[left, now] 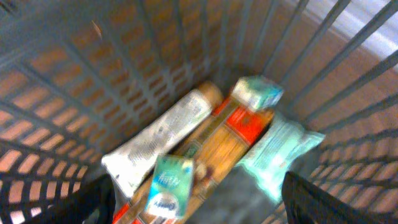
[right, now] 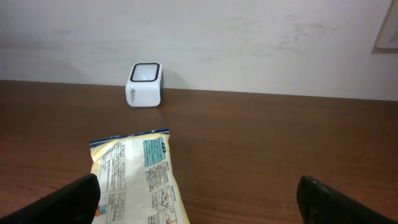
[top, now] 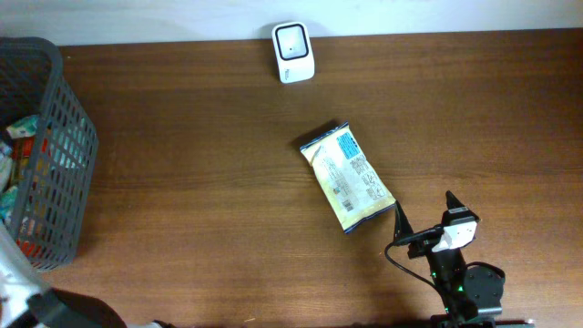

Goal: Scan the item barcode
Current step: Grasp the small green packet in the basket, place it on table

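Though glossy, flat rectangular packet (top: 347,178)

Dark wooden worktop (top: 200,164) bearing a white scanner (top: 293,52) at its far edge, a yellow packet (top: 348,178) mid-surface, and a grey basket (top: 71,150) at left.

Grey slatted plastic basket (left: 93,74), interior view, blurred. On its floor, a crumpled white packet (left: 161,134) lies left of a long orange-red packet (left: 227,140). A mint-green pouch (left: 280,152) lies right. A small green-and-white sachet (left: 169,186) lies nearest. The left gripper (left: 205,211) has its dark fingers (left: 339,202) spread wide.
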{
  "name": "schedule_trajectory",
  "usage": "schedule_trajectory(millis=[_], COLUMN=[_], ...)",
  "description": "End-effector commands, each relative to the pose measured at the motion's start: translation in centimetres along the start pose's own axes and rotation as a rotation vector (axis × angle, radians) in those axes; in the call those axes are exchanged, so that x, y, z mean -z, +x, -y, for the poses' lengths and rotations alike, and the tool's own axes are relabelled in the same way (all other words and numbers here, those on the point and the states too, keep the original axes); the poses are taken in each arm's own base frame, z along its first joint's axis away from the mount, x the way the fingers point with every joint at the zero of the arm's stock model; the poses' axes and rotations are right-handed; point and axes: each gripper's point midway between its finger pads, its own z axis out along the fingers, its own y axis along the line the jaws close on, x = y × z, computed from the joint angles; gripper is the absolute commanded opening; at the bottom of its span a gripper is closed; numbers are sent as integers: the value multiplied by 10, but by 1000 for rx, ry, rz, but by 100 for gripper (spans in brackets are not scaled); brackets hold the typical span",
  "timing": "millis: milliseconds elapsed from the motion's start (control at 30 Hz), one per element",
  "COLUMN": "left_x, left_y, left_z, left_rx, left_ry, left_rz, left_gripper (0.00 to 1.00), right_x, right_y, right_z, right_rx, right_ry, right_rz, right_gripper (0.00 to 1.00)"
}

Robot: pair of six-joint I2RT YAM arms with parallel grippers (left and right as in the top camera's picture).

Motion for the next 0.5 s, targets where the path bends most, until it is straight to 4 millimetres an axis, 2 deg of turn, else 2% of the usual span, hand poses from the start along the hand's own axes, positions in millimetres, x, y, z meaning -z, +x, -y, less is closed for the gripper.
schedule_trajectory(millis=[0,67,167,200,300,467], left_x=[-38,-66,-89,-96,-111,-131], left_y=[27,49,68,77,97,127], left_z=[-12,-10,-10,-11,-21,-35], left_rx=[-114,-178,-183,-181,-167,-140], left_ry=[-18,-9,-6,-7,-15,-23], left_rz=[-125,-208,-276,-305,-376,-475], left_gripper=[84,84,83,79,74,74], right_x=[0,0,0,0,0,0], right_y=[3,3,3,3,3,3], right_z=[1,1,1,1,1,1], right_rx=[3,3,3,3,3,3], right_ry=[2,2,2,2,2,2], right_rz=[-1,-1,-1,-1,-1,-1], right_gripper=[99,99,99,99,99,99])
